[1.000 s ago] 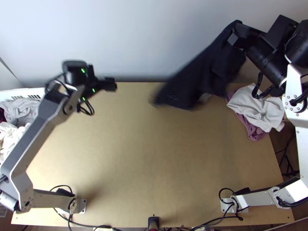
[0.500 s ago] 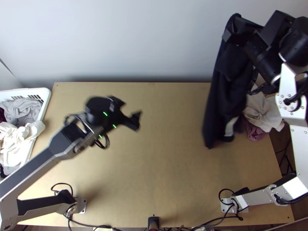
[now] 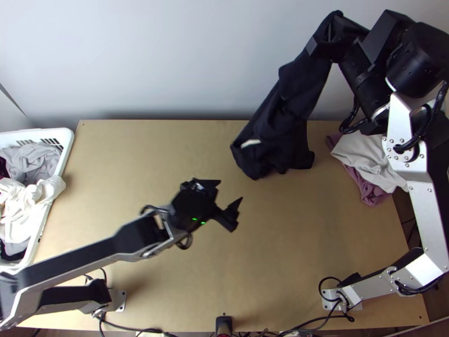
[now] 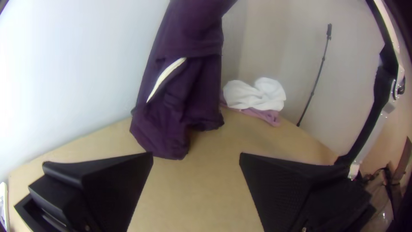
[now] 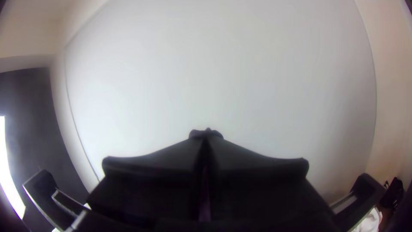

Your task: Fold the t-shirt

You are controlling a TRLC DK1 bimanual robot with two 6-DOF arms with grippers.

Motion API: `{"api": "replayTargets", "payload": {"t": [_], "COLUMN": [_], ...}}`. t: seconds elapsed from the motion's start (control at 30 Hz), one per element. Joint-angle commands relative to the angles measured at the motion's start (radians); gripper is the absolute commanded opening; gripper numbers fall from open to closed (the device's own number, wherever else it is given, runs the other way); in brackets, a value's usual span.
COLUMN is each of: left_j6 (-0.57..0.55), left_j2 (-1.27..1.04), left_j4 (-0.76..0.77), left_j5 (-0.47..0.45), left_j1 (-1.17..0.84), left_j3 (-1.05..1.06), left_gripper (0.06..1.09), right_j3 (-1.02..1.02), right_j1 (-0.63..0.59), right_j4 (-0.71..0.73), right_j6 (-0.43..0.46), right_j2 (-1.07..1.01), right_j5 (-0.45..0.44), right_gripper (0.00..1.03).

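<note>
Your right gripper pinches the shirt shut between its fingers, letting it hang bunched; your left gripper hovers over the table, fingers wide apart.

Left gripper: advanced from the table's far left toward its middle, nearer the near edge. Right gripper: shifted slightly left. Dark T-shirt: lower end, hanging near the white cloth half a second earlier, now swung left, away from it.
</note>
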State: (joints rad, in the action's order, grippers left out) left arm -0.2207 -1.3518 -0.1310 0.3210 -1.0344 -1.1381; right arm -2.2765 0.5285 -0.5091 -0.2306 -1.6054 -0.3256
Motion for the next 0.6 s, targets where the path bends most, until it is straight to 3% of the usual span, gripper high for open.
{"api": "replayTargets", "payload": {"t": [0.0, 0.1, 0.17, 0.37, 0.57], "left_j6": [0.044, 0.098, 0.104, 0.050, -0.063], "left_j2": [-0.207, -0.340, -0.434, -0.616, -0.692], "left_j4": [0.300, 0.458, 0.485, 0.488, 0.375], "left_j5": [0.162, 0.202, 0.233, 0.245, 0.210], "left_j1": [-0.021, -0.010, -0.004, -0.004, -0.041], "left_j3": [0.043, 0.015, -0.048, -0.253, -0.394], "left_gripper": [1.04, 1.04, 1.04, 1.03, 1.03], "right_j3": [-0.002, 0.000, 0.006, 0.032, 0.043], "right_j1": [0.031, 0.038, 0.039, 0.038, 0.036], "right_j4": [-0.011, -0.026, -0.031, -0.049, -0.049], "right_j6": [0.005, 0.005, 0.007, 0.008, 0.017], "right_j2": [0.005, 0.013, 0.021, 0.044, 0.050], "right_j5": [-0.010, -0.010, -0.010, -0.006, -0.006], "right_gripper": [0.03, 0.03, 0.03, 0.03, 0.03]}}
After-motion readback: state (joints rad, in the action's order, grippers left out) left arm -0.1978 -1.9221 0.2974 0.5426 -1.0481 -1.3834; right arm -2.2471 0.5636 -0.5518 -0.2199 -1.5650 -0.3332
